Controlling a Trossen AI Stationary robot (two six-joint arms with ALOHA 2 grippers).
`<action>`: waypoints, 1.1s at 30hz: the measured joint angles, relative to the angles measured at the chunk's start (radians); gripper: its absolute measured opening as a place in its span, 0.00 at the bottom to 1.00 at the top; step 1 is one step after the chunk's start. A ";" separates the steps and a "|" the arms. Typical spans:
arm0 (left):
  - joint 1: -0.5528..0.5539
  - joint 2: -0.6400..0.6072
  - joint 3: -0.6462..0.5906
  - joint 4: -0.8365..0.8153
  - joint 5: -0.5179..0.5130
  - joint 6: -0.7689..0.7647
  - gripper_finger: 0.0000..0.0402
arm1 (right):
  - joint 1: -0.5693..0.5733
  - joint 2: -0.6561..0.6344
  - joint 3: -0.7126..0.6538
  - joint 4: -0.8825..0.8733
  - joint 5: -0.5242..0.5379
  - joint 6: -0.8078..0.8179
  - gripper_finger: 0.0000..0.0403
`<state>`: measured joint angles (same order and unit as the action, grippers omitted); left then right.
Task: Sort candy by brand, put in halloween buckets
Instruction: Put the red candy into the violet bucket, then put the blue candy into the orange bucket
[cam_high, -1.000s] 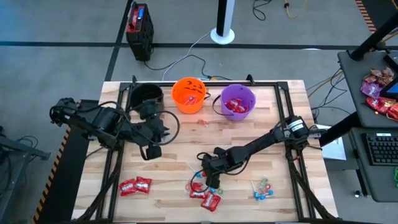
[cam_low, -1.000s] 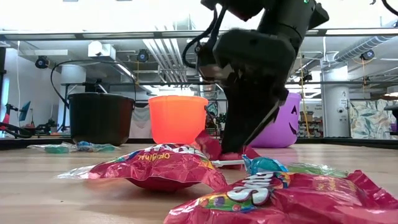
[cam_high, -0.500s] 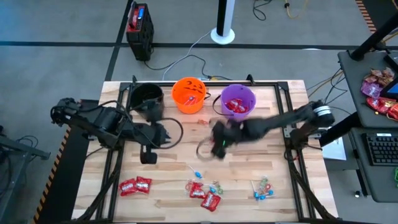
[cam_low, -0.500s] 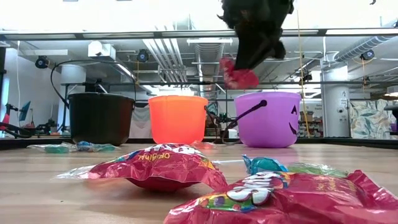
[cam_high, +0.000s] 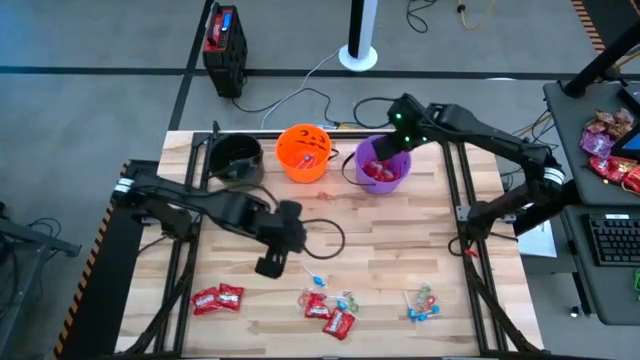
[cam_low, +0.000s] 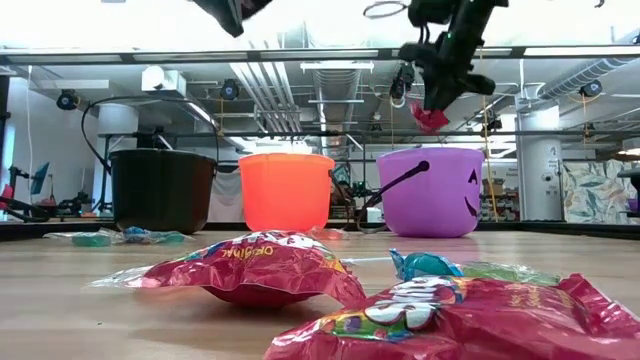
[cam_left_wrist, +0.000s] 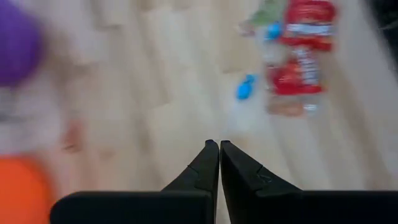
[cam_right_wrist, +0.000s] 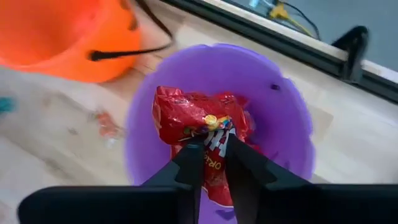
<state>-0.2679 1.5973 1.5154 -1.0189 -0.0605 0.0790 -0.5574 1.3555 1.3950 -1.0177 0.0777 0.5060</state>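
My right gripper (cam_right_wrist: 214, 144) hovers over the purple bucket (cam_right_wrist: 292, 118), shut on a red candy packet (cam_right_wrist: 196, 115). The low view shows that packet (cam_low: 430, 118) hanging above the bucket's rim (cam_low: 430, 152). Other red packets lie inside the purple bucket (cam_high: 405, 158). The orange bucket (cam_high: 305, 152) and black bucket (cam_high: 238, 155) stand beside it along the far edge. My left gripper (cam_left_wrist: 219, 146) is shut and holds nothing, raised over the table's middle (cam_high: 272, 262). Red packets (cam_high: 330, 315), a blue piece (cam_high: 318, 279) and lollipops (cam_high: 420, 305) lie near the near edge. My right gripper pinches the red packet between its two fingers at the packet's upper part (cam_right_wrist: 214, 127), coming from above and pointing down. The packet is lifted clear and hangs crumpled below the fingers (cam_right_wrist: 194, 155), over the purple bucket's opening.
Two more red packets (cam_high: 218, 297) lie at the near left of the table. A small wrapper (cam_high: 325, 196) lies in front of the orange bucket. A black frame rail (cam_high: 330, 133) runs along the far edge behind the buckets. Bare wood shows at the table's middle right (cam_high: 420, 240).
My right gripper rose from the candy pile near the table's near edge with the red packet and swung toward the far edge, stopping above the purple bucket. My left arm stretched toward the table's middle and near edge, its gripper moving right.
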 joint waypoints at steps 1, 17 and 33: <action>0.008 0.014 0.000 0.006 0.037 0.003 0.00 | -0.008 0.009 -0.002 -0.003 0.000 -0.010 0.15; 0.079 0.060 -0.138 0.057 0.228 0.251 0.00 | 0.023 -0.067 -0.004 -0.003 -0.075 -0.017 0.48; 0.067 0.118 -0.465 0.654 0.243 0.333 0.14 | 0.286 -0.113 -0.017 -0.003 0.139 0.252 0.49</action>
<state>-0.2011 1.7157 1.0504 -0.3649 0.1829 0.4121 -0.2713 1.2422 1.3779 -1.0209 0.2167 0.7579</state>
